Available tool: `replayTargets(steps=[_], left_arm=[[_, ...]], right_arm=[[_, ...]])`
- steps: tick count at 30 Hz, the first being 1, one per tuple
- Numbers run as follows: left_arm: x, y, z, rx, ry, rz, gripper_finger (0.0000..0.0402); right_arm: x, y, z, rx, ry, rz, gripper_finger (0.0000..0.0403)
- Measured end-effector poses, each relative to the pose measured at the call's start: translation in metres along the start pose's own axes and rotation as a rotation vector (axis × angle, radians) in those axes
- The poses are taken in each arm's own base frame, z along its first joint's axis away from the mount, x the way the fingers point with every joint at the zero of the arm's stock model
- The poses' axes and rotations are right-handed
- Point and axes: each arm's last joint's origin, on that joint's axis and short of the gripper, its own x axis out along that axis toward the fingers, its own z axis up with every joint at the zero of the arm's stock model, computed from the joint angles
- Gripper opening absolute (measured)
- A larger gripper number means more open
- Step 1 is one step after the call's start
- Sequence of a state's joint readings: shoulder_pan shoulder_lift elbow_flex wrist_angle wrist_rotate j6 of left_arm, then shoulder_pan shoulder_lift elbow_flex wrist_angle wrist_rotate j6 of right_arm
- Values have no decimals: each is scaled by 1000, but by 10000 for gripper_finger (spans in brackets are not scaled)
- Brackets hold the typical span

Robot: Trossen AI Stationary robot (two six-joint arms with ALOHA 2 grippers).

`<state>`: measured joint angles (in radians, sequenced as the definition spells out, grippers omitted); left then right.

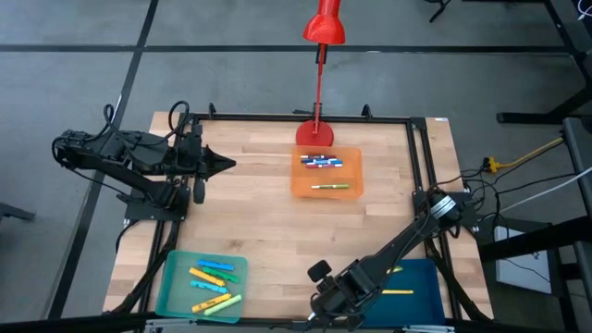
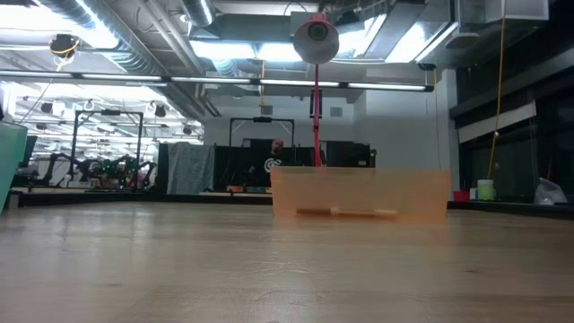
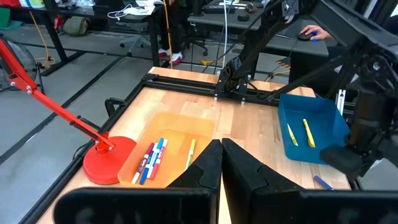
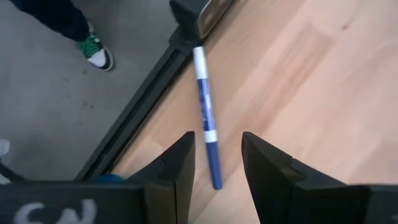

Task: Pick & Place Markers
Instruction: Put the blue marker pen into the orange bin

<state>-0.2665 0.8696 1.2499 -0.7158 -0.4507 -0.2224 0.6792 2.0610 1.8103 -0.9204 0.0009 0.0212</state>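
While the left gripper (image 1: 227,165) waits clenched, the right gripper (image 4: 217,158) hangs released, straddling a blue marker (image 4: 206,116) at the table's near edge

The right gripper (image 1: 330,314) is cut off by the high view's bottom edge, with the blue marker (image 4: 206,118) under it unseen there; in the low view the orange tray (image 2: 359,193) blurs its markers to one pale streak
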Motion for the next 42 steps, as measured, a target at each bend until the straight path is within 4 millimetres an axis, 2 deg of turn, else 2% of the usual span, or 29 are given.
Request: replayTargets(steps=[5, 17, 34, 42], left_arm=[[0, 0, 0, 0, 0, 0, 5], [0, 0, 0, 1, 2, 0, 6], [0, 0, -2, 7, 15, 4, 4], [0, 0, -2, 7, 15, 4, 7]], right_arm=[[17, 2, -2, 5, 45, 32, 135], [44, 3, -10, -58, 147, 15, 180], [77, 3, -17, -60, 222, 14, 181], [80, 2, -17, -60, 229, -15, 181]])
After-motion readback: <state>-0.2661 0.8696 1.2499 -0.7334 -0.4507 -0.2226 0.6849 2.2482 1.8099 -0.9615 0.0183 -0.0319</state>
